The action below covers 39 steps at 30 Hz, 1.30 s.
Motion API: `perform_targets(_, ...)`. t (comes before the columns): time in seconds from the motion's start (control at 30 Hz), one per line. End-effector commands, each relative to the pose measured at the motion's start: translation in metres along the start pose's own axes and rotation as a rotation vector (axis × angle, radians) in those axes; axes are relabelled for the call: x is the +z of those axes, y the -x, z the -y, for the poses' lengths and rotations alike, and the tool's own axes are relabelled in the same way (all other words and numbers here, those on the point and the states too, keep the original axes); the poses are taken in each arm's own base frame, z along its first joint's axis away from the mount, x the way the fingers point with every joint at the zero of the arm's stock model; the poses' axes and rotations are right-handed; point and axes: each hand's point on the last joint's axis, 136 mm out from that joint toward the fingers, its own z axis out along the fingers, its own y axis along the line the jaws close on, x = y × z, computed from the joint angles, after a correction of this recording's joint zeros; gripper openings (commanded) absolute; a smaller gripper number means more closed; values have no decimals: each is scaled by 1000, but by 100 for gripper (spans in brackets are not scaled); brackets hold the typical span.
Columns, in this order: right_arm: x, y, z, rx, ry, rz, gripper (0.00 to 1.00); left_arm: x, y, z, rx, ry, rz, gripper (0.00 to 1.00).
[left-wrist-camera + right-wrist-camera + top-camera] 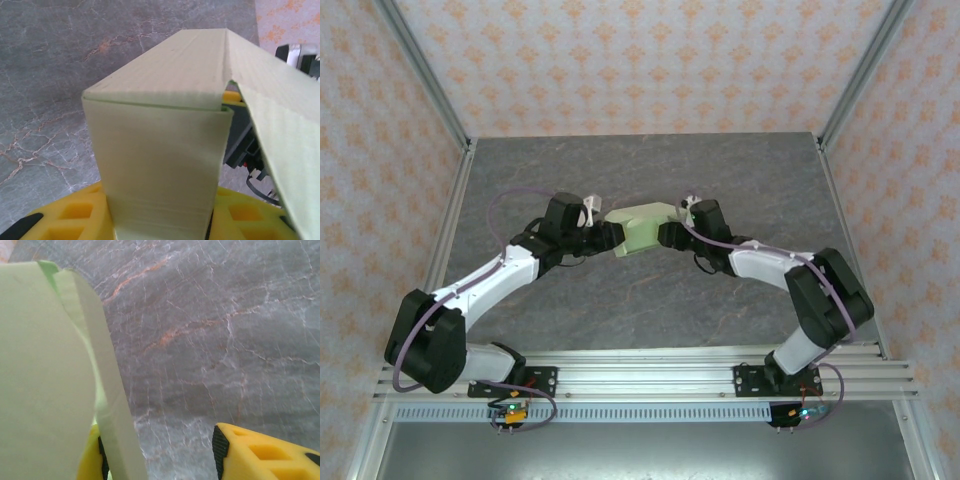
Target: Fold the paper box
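Both elbows out wide here: my left arm (485, 280) and right arm (770, 262) bend inward, wrists facing each other. My left gripper (604, 238) is pinched on the paper box (642, 226). My right gripper (667, 235) is spread apart, one yellow finger (260, 452) clear of the card.

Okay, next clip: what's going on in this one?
Two arms are handling a pale green paper box between them at the middle of the grey table. The left end effector is clamped on one wall of the partly folded box. The right end effector sits at the opposite side with its fingers apart, the card resting against just one of them.
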Motion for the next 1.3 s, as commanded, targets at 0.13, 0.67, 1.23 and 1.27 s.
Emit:
perform_targets(0.13,-20,-1,20,34,25,2,59,-13,22,12,2,-8,92,34)
perform_targets(0.67,-54,-4,30,75,-15,67,60,-18,24,-2,-84,13,142,34)
perform_targets(1.23,-61,29,-49,-348,177,86,39,-13,11,12,-75,-54,32,34)
perform_targets(1.27,-58,29,-52,-374,184,80,39,-12,10,12,-76,-59,23,34)
